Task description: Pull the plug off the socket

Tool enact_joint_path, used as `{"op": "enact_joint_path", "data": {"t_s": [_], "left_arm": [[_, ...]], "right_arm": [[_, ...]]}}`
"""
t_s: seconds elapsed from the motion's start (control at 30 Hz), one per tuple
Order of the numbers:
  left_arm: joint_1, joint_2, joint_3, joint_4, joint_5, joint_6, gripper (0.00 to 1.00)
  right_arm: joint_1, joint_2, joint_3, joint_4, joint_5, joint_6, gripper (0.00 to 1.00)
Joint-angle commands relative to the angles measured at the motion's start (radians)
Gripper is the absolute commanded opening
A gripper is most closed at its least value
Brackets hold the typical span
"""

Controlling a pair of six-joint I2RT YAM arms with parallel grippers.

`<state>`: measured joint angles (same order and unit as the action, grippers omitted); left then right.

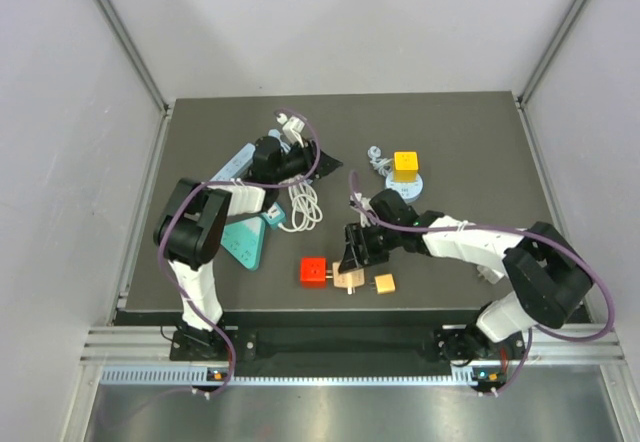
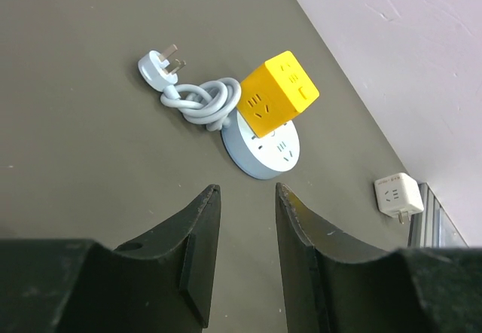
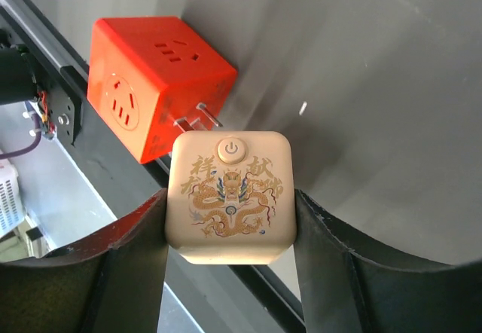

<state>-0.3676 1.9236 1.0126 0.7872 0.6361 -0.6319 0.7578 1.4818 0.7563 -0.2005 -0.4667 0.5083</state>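
Observation:
My right gripper (image 3: 230, 197) is shut on a beige cube plug (image 3: 230, 197) with a gold dragon print and a power button, one finger on each side. Its metal prongs (image 3: 199, 114) show in the short gap to a red cube socket (image 3: 151, 77); I cannot tell if the tips are still inside. In the top view the beige cube (image 1: 348, 279) sits just right of the red cube (image 1: 313, 271), near the table's front edge, under my right gripper (image 1: 352, 260). My left gripper (image 2: 246, 190) is open and empty, over the table's back left (image 1: 300, 158).
A yellow cube (image 2: 277, 92) is plugged into a round blue-white socket (image 2: 263, 152) with a knotted cord and white plug (image 2: 158, 65). A white adapter (image 2: 398, 194) lies beyond. A teal power strip (image 1: 245, 240), a white cable coil (image 1: 305, 202) and a small tan cube (image 1: 384, 283) lie nearby.

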Motion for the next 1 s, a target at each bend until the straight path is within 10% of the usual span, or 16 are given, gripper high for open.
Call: {"op": "enact_joint_path", "data": {"t_s": [0.0, 0.27, 0.37, 0.97], "left_arm": [[0.013, -0.006, 0.003, 0.064, 0.019, 0.015, 0.40], [0.016, 0.020, 0.011, 0.096, 0.037, -0.020, 0.40], [0.016, 0.021, 0.014, 0.098, 0.040, -0.022, 0.41], [0.016, 0.063, 0.021, 0.190, 0.094, -0.112, 0.41]], "right_arm": [[0.009, 0.015, 0.046, 0.079, -0.007, -0.014, 0.29], [-0.009, 0.038, 0.071, 0.036, 0.072, -0.047, 0.63], [-0.038, 0.028, 0.081, 0.026, 0.077, -0.062, 0.99], [-0.066, -0.228, 0.247, -0.220, 0.534, -0.218, 1.00]]}}
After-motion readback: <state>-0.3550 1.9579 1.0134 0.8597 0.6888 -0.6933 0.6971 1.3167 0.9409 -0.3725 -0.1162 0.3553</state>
